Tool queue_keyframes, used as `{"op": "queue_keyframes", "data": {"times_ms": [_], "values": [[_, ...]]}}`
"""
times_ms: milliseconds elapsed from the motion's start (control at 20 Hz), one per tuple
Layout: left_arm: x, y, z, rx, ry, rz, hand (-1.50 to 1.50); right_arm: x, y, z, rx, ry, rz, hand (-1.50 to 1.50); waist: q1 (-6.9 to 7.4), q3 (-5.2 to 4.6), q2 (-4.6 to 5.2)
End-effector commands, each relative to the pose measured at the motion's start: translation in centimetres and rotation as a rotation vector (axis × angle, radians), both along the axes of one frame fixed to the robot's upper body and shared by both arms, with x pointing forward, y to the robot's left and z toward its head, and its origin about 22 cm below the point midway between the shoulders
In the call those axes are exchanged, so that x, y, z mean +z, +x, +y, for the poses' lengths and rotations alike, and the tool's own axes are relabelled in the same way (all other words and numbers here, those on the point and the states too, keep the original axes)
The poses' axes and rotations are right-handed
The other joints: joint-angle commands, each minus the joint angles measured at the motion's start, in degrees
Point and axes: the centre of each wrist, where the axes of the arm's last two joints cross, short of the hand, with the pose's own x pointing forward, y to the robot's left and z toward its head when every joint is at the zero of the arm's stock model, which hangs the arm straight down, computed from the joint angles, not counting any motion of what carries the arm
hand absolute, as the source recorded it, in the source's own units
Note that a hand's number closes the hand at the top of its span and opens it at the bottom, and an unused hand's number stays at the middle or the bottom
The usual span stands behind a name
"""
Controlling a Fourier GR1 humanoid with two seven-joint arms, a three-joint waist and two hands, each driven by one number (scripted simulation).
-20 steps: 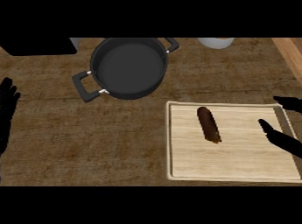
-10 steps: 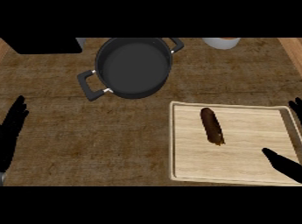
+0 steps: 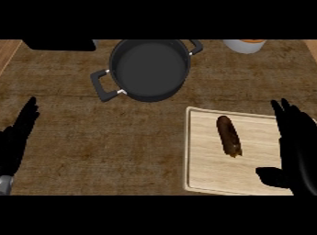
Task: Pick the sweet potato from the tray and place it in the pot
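The sweet potato (image 3: 229, 136) lies on the tray (image 3: 208, 176), untouched, its long axis running from 12 to 6 o'clock with a slight lean; the tray sits at about 4 o'clock on the tabletop (image 3: 106, 137). The pot (image 3: 149, 69) stands at 12 o'clock, empty and with no lid, its 2 handles at about 1 and 8 o'clock.

Compared with 0.5 s ago, the right hand (image 3: 302, 151) has moved inward from the edge, so it now covers the right part of the tray; its fingers (image 3: 283, 114) are straight and point to 12 o'clock, the thumb (image 3: 270, 176) is spread toward the potato, and it holds nothing. The hand is beside the potato, not touching it. I judge this as the approach for the pick; the grasp is not yet done.

The left hand (image 3: 10, 142) rests at 8 o'clock near the edge, fingers straight and relaxed, almost as before. A white bowl (image 3: 244, 45) shows at 1 o'clock.
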Motion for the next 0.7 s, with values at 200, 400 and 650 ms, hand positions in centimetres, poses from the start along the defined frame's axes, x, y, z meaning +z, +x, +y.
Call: {"op": "queue_keyframes", "data": {"times_ms": [200, 400, 650], "values": [[0.2, 0.6, -1.2, -0.029, 0.004, -0.003, 0.0, -0.9, 3.4, 5.7, -0.152, -0.136, 0.411, -1.5, 1.01, 0.15, 0.2], [0.2, 0.4, -0.8, -0.016, -0.013, 0.01, 0.0, -0.7, 7.0, 7.6, -0.182, -0.097, 0.513, -1.5, 0.96, 0.23, 0.19], [-1.0, -0.6, -1.2, -0.01, -0.003, -0.007, 0.0, -0.6, 8.6, 10.2, -0.181, -0.107, 0.579, -1.5, 0.12, 0.25, -0.15]]}}
